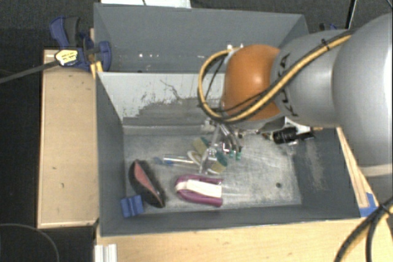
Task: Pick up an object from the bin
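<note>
Bin (pixel 110 150), left: blue block (pixel 131 206), dark oval piece with pink face (pixel 146 183). Centre: purple-and-white piece (pixel 199 191). Just above it, gripper (pixel 220 150) low over tan-and-green clutter (pixel 206 155); open or closed, cannot tell. Likely grasp stage. Next: secure one piece, lift straight.

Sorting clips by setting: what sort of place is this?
Probably a robotics lab grasping rig: a grey metal bin holding loose odds such as a purple-and-white object, and a cabled robot arm reaching into it.
</note>
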`<action>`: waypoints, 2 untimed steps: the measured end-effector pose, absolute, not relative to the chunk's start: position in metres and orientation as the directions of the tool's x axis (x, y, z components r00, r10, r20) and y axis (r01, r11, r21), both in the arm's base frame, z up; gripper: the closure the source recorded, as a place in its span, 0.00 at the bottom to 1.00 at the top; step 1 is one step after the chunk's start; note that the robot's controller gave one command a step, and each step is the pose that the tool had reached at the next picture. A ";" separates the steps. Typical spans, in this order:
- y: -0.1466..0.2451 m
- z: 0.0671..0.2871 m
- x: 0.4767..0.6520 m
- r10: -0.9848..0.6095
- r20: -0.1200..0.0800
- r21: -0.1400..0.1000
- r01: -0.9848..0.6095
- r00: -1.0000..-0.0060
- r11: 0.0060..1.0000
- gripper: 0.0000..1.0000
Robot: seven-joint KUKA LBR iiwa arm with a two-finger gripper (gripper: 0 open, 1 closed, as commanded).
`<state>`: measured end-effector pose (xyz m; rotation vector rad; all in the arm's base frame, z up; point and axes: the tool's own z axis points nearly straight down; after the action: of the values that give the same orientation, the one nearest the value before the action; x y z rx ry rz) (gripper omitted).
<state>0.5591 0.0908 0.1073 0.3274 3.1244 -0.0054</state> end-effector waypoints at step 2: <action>0.108 0.074 0.564 0.572 -0.009 0.008 0.572 -0.820 0.820 0.00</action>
<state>0.5636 0.1084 0.0741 0.9381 2.9866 0.0070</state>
